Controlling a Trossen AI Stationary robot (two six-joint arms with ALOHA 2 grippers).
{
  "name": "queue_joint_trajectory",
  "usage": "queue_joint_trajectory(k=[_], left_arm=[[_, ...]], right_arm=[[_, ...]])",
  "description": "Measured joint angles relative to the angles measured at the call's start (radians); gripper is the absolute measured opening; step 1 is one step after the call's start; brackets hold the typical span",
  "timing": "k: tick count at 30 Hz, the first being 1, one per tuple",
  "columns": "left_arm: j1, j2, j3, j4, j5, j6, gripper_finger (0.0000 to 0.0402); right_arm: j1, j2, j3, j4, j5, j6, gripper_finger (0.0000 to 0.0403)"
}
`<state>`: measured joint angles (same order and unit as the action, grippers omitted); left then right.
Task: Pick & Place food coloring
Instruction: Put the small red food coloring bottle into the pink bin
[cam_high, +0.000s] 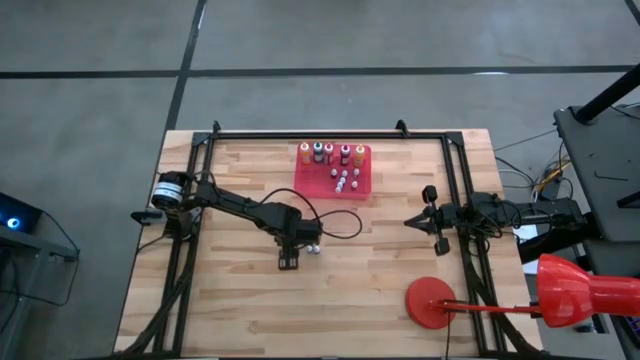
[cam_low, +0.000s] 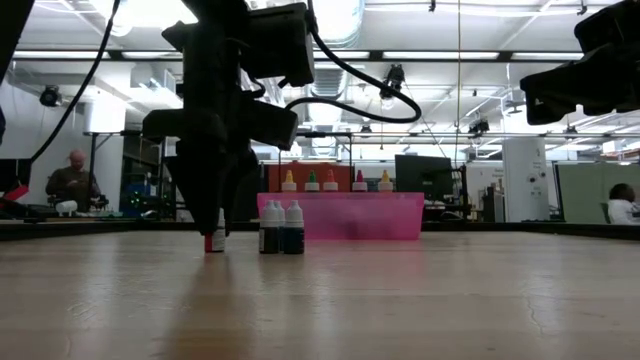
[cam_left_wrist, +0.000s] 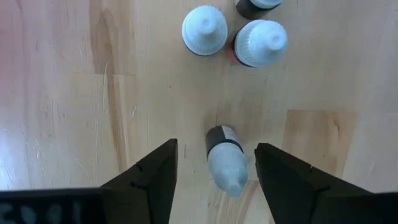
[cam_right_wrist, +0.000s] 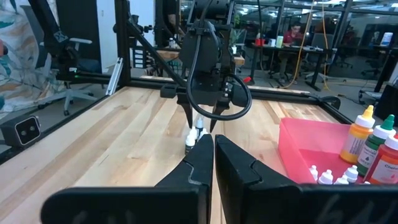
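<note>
My left gripper (cam_left_wrist: 214, 180) stands over mid-table, jaws apart either side of an upright bottle (cam_left_wrist: 225, 160) without touching it, beside three more bottles (cam_left_wrist: 204, 30); my right gripper (cam_right_wrist: 213, 163) waits shut near the right edge.

Red tray (cam_high: 364, 176), pale wood-grain table (cam_high: 240, 300), dark bottle (cam_left_wrist: 225, 157) w/ whitish cap btwn black fingers (cam_left_wrist: 154, 176), yellow, green, red caps in tray
</note>
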<state>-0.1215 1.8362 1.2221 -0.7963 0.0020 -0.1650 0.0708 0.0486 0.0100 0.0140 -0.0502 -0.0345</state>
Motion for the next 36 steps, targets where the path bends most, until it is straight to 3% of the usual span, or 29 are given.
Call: queue_joint_trajectory(k=[20, 30, 36], left_arm=[[0.002, -0.002, 0.002, -0.006, 0.001, 0.001, 0.0058], [0.044, -0.007, 0.115, -0.101, 0.002, 0.015, 0.0054], [0.101, -0.008, 0.24, -0.251, 0.002, 0.016, 0.0055]], right_arm=[[0.0, 0.0, 0.0, 0.0, 0.0, 0.0, 0.0008], [0.001, 0.0, 0.0, 0.0, 0.0, 0.0, 0.0008], [0.001, 0.0, 0.0, 0.0, 0.0, 0.0, 0.0008]])
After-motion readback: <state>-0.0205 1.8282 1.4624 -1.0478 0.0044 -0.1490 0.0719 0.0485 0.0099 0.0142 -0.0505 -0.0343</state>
